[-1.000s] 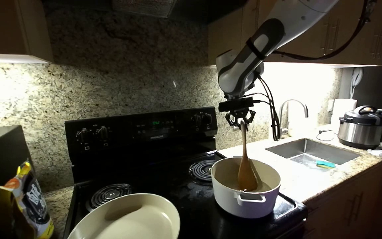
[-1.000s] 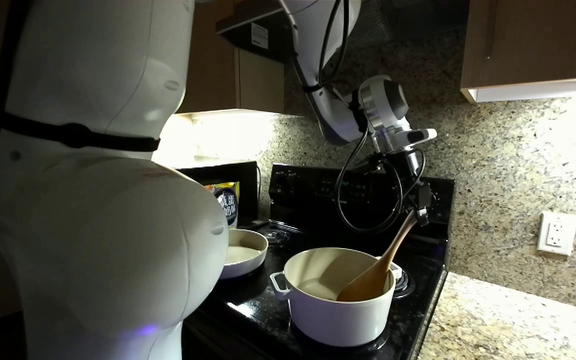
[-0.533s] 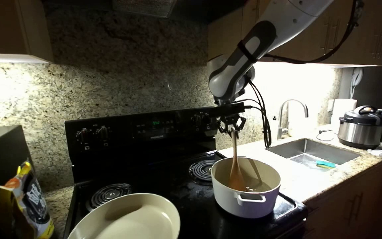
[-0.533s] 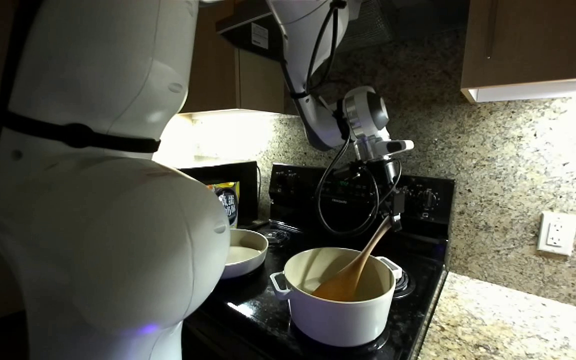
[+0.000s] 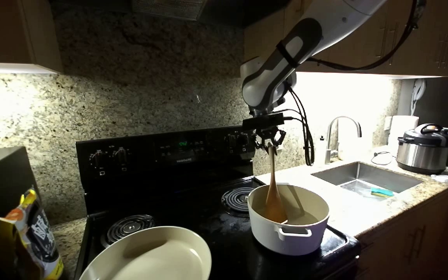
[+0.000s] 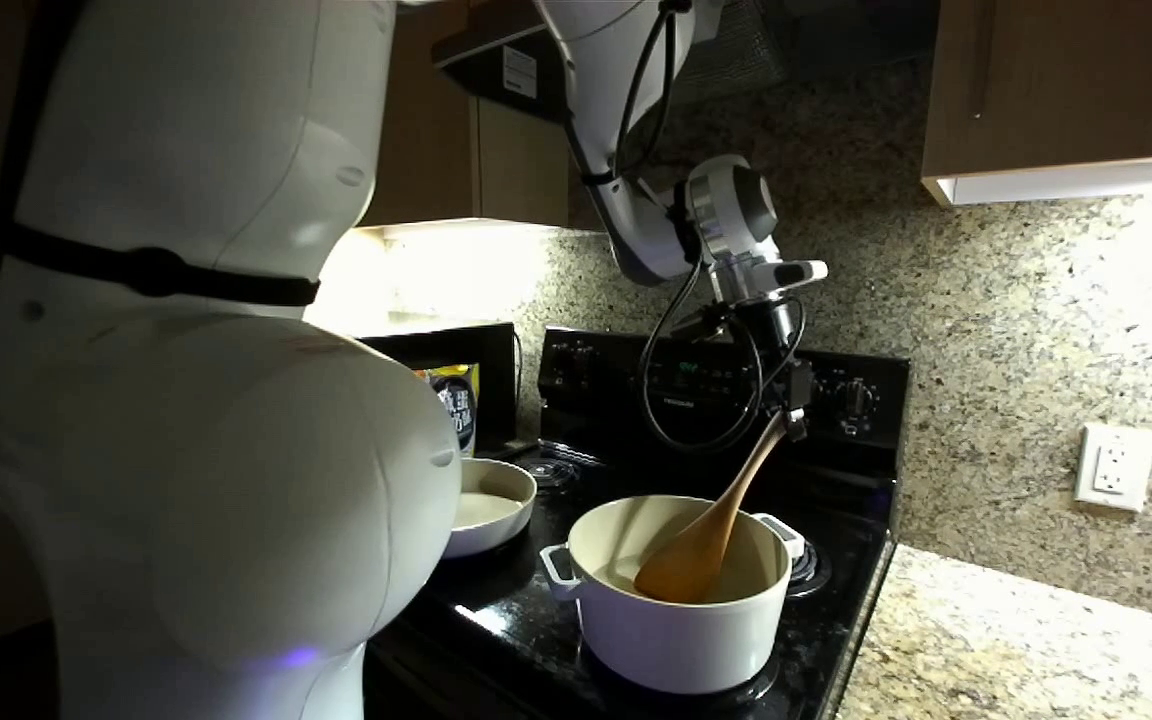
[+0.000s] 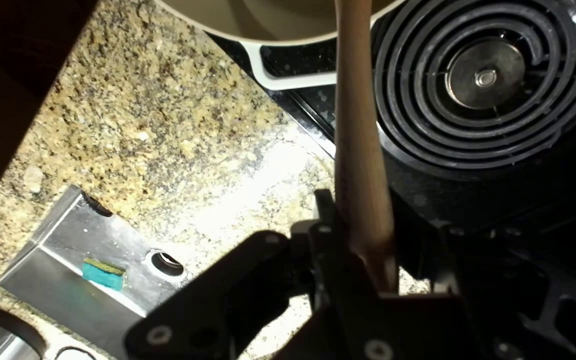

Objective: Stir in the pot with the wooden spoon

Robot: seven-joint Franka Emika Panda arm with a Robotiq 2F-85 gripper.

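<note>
Wooden spoon (image 6: 714, 530), clamped in the gripper (image 5: 269, 147), has just swept sideways inside the pot (image 6: 676, 645) below that grip, so I'd call the stirring under way.

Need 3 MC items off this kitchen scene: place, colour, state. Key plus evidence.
1. The broad end of the long light-brown wooden spoon is
A) in the shallow cream pan
B) inside the white round pot
C) on the stone counter

2. The small rectangular sponge in the steel sink is
A) red and white
B) all black
C) teal and yellow

3. The black two-fingered gripper is
A) shut on the spoon's handle
B) open, empty
C) shut, empty

1 B: in both exterior views it lies below the rim.
2 C: wrist view shows teal with a yellow edge.
3 A: wrist view shows the handle between its jaws.
</note>
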